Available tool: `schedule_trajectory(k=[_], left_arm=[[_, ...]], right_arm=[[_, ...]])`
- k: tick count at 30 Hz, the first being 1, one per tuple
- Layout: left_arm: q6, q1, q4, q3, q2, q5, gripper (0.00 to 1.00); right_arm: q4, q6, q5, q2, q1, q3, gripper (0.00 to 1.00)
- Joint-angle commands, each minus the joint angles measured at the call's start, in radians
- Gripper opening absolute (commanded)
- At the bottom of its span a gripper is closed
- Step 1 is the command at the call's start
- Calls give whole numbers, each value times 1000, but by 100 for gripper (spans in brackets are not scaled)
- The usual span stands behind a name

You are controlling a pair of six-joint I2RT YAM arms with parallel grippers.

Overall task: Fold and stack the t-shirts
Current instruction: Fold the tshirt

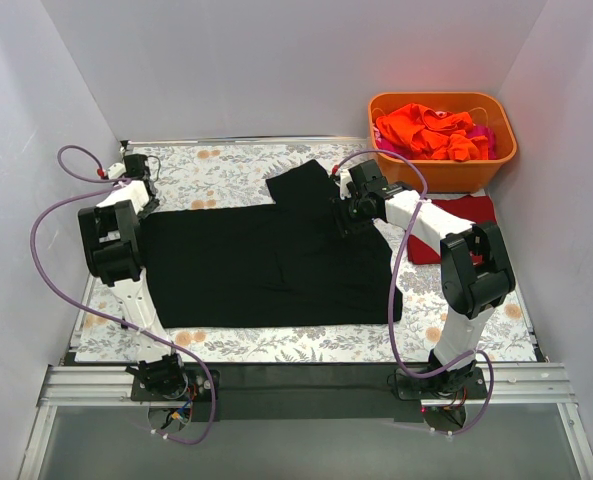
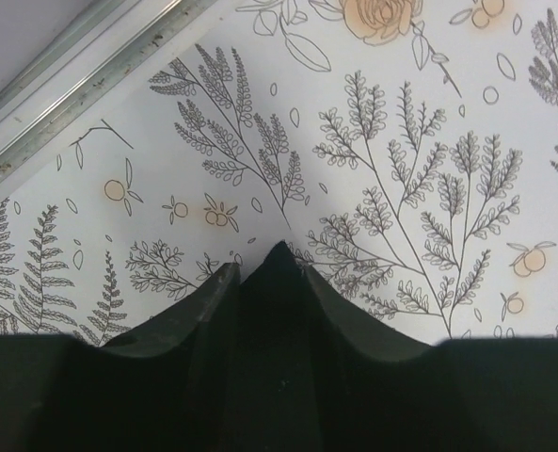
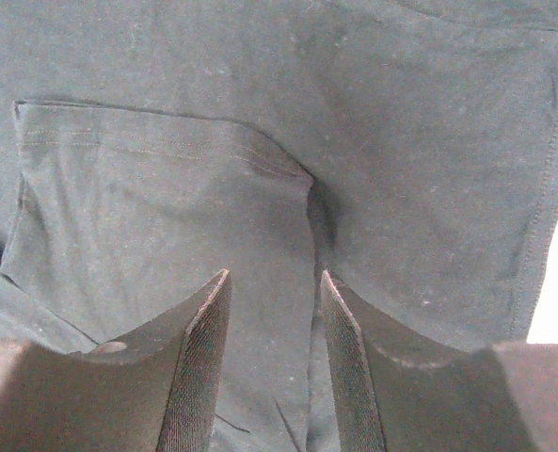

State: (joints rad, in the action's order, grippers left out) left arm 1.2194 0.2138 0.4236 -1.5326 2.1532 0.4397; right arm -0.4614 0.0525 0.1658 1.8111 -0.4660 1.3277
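Note:
A large black t-shirt (image 1: 266, 260) lies spread flat in the middle of the table, one sleeve (image 1: 304, 185) pointing to the back. My left gripper (image 1: 146, 207) is at the shirt's left edge. In the left wrist view it (image 2: 267, 266) is closing on a peak of black fabric (image 2: 280, 301). My right gripper (image 1: 344, 222) is over the shirt's right side near the sleeve. In the right wrist view it (image 3: 274, 275) is open just above the fabric (image 3: 166, 188), beside a crease (image 3: 321, 212). A dark red t-shirt (image 1: 458, 215) lies to the right, partly under my right arm.
An orange plastic tub (image 1: 446, 170) at the back right holds bunched orange (image 1: 426, 130) and pink (image 1: 483, 135) shirts. The leaf-print tablecloth (image 1: 236, 160) covers the table; a metal rail (image 2: 62, 85) runs along its left edge. White walls close in on three sides.

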Motion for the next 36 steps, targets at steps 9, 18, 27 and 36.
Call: schedule_trajectory(k=[9, 18, 27, 36], left_arm=[[-15, -17, 155, 38, 23, 5, 3], [-15, -17, 136, 63, 5, 16, 0], [-11, -17, 130, 65, 7, 8, 0], [-12, -17, 129, 68, 10, 8, 0]], right_arm=[[30, 1, -83, 40, 12, 106, 42], [75, -86, -219, 177, 59, 238, 37], [101, -125, -241, 330, 90, 347, 37], [107, -135, -207, 412, 107, 424, 37]])
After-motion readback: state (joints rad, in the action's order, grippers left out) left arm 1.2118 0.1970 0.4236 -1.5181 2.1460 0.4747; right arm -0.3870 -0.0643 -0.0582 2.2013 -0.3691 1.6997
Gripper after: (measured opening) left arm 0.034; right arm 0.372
